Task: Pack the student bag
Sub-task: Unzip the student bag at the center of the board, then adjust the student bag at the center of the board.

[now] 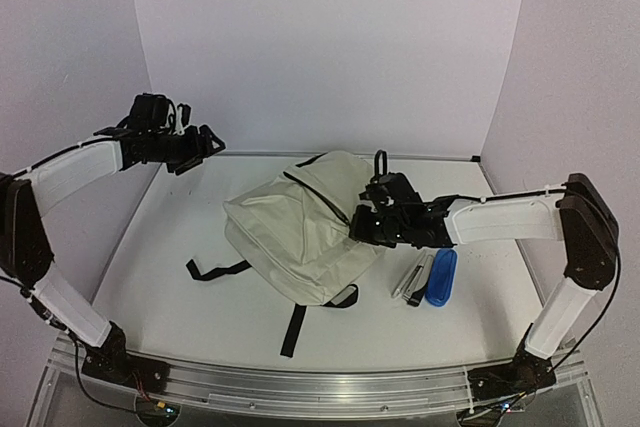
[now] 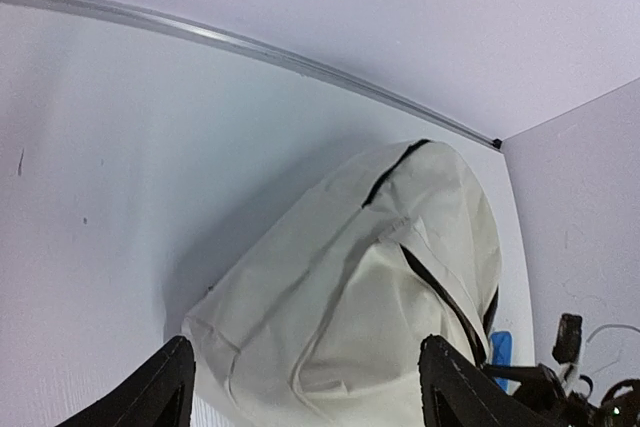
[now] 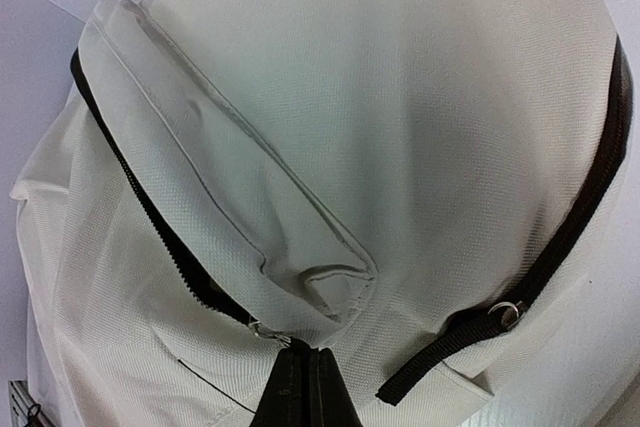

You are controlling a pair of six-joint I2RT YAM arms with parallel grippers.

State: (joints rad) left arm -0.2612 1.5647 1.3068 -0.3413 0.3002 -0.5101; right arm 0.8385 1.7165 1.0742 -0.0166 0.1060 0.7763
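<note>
The student bag (image 1: 300, 237) lies on its side in the middle of the white tabletop (image 1: 170, 322), cream fabric up, its black zippers running across the top. One black strap (image 1: 215, 269) trails off to the left and another (image 1: 292, 332) points towards the near edge. The right tool (image 3: 298, 362) sits at the bag's right upper edge with its fingers pressed together, the tips right at a silver zipper pull (image 3: 265, 329); whether the pull is pinched between them cannot be told. Just right of the bag lie two slim pens (image 1: 412, 280), one silvery and one dark, and beside them a blue case (image 1: 441, 278). The left tool (image 1: 207, 144) hangs high over the left side, well apart from the bag, fingers spread and holding nothing. The tabletop is matt white with a few small dark marks. Plain pale walls (image 1: 330, 47) close it in at the back and both sides, a thin metal strip (image 2: 250, 44) runs along the foot of the back wall, and an aluminium rail (image 1: 300, 379) edges the near side
</note>
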